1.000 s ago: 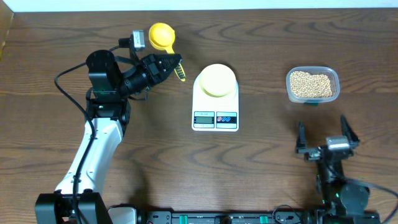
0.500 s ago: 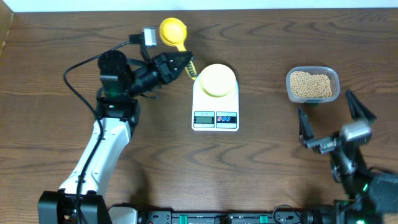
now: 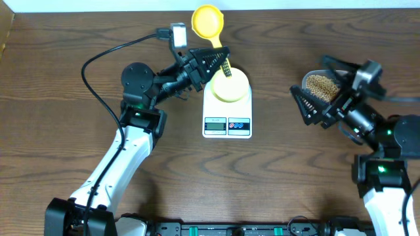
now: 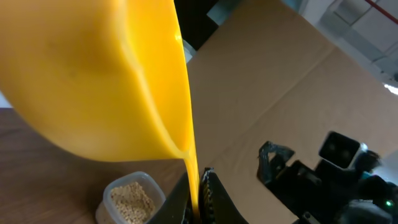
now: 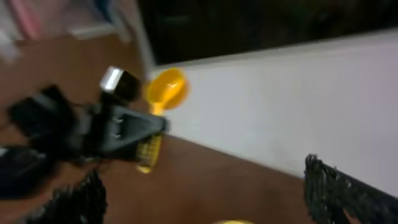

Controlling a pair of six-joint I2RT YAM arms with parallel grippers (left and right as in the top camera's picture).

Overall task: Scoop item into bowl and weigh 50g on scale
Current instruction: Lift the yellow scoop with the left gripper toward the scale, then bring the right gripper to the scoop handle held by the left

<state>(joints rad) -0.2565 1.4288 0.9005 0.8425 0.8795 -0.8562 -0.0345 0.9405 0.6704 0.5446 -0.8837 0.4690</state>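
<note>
My left gripper (image 3: 213, 60) is shut on the handle of a bright yellow scoop (image 3: 207, 21), held above the table behind the scale; the scoop fills the left wrist view (image 4: 93, 74). The pale yellow bowl (image 3: 228, 85) sits on the white scale (image 3: 227, 124). The beans lie in a clear plastic tub (image 3: 321, 84), partly hidden by my right arm; the tub also shows in the left wrist view (image 4: 129, 199). My right gripper (image 3: 320, 88) is open and raised over the tub's left side. The blurred right wrist view shows the scoop (image 5: 166, 88) and a sliver of the bowl (image 5: 233, 221).
A black cable (image 3: 108, 56) loops from the left arm to its wrist camera. A white wall runs along the table's far edge (image 3: 295, 5). The left arm's base stands at the front left (image 3: 72, 210), the right arm's at the front right (image 3: 387, 190).
My left gripper has carried the scoop to the right, up to the scale's back. My right arm has risen from the front right and swung over the tub, jaws open.
</note>
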